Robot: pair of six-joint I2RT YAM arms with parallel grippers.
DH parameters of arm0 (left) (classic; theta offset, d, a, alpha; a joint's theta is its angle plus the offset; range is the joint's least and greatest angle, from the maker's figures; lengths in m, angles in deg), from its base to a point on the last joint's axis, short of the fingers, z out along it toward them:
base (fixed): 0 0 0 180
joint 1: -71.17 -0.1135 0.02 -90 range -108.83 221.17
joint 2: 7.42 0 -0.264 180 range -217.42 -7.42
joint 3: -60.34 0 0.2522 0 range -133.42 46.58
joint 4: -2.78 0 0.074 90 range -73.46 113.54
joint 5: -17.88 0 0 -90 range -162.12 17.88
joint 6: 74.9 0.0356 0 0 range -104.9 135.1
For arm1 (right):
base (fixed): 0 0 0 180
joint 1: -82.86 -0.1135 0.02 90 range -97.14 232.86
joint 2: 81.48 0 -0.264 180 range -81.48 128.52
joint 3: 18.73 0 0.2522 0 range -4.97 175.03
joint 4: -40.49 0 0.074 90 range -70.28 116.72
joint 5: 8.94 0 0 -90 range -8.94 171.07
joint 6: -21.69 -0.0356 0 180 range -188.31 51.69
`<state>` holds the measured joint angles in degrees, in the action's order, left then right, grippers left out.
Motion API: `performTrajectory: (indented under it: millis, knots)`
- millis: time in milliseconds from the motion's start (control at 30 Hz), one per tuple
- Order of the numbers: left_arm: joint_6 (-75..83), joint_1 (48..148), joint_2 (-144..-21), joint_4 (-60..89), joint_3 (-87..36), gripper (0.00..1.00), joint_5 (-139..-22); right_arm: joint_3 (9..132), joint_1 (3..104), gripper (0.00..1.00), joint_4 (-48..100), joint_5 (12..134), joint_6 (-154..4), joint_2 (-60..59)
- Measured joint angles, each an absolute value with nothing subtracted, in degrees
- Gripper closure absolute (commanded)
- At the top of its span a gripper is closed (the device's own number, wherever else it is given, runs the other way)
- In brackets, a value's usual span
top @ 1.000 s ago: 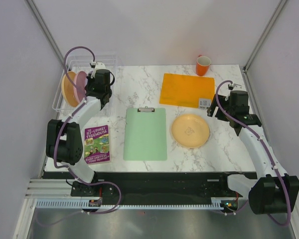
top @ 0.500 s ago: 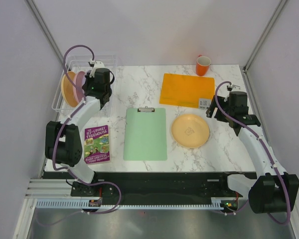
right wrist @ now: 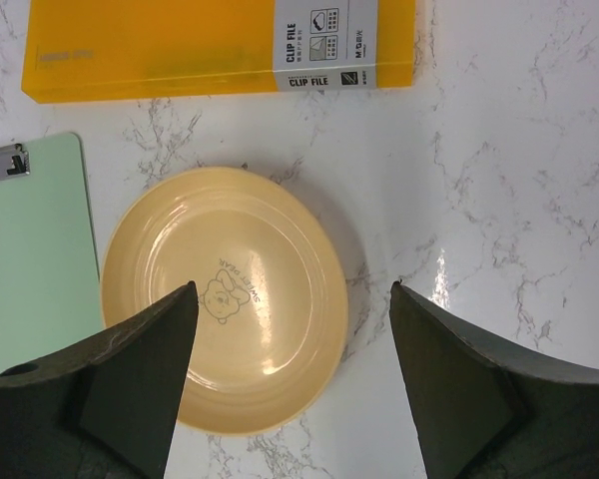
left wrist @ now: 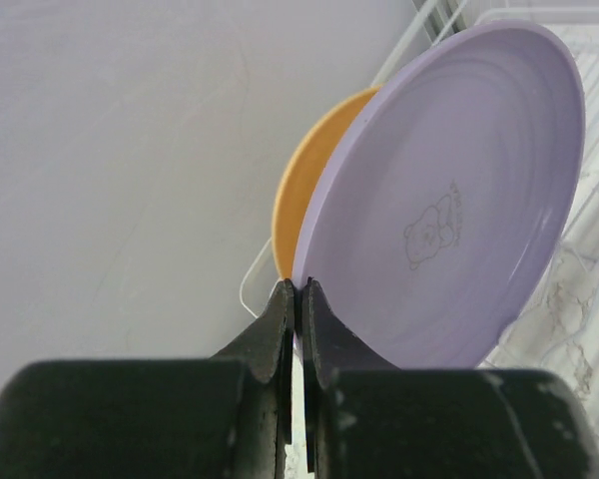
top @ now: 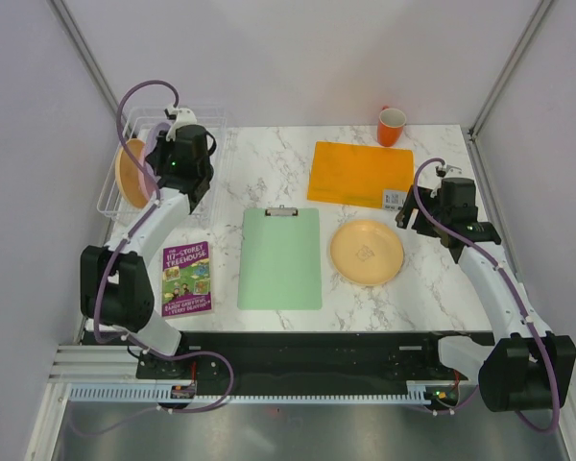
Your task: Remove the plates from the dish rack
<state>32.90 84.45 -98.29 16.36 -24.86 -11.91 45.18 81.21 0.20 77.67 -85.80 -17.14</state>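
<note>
Wire walls of the dish rack [top: 110, 197] stand at the far left corner of the bench [top: 269, 173], close against the enclosure's side wall, so open room lies only to the rack's right. There the left gripper [left wrist: 298, 294] has its jaws clamped on the near rim of the lilac plate [left wrist: 449, 200], which stands on edge. A yellow-orange plate [left wrist: 295, 210] stands just behind it, partly covered.

Both are round, shallow, smooth and matte, and the lilac one carries a faint bear outline. The top view hides that grip under the wrist and shows the orange disc and only part of the lilac plate in the rack.

Across the bench the right gripper [right wrist: 292, 299] hangs with its jaws wide apart above a second yellow-orange plate [right wrist: 225, 299]. That plate lies flat on the marbled surface just right of the green clipboard [top: 280, 259] and near the orange clip file [top: 360, 173], with bare marble to its right.
</note>
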Motion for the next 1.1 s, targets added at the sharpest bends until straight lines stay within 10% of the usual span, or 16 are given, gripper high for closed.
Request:
performTrajectory:
  millis: [433,1100]
  knots:
    - [36.4,87.7,-90.2,16.2,-25.3,0.98,-12.4,45.2,81.2,0.19,0.1,74.7,-86.3,-17.5]
    - [-9.7,97.7,-70.5,40.8,-14.8,0.98,-62.3,47.7,61.3,0.21,12.6,59.9,-99.2,-20.6]
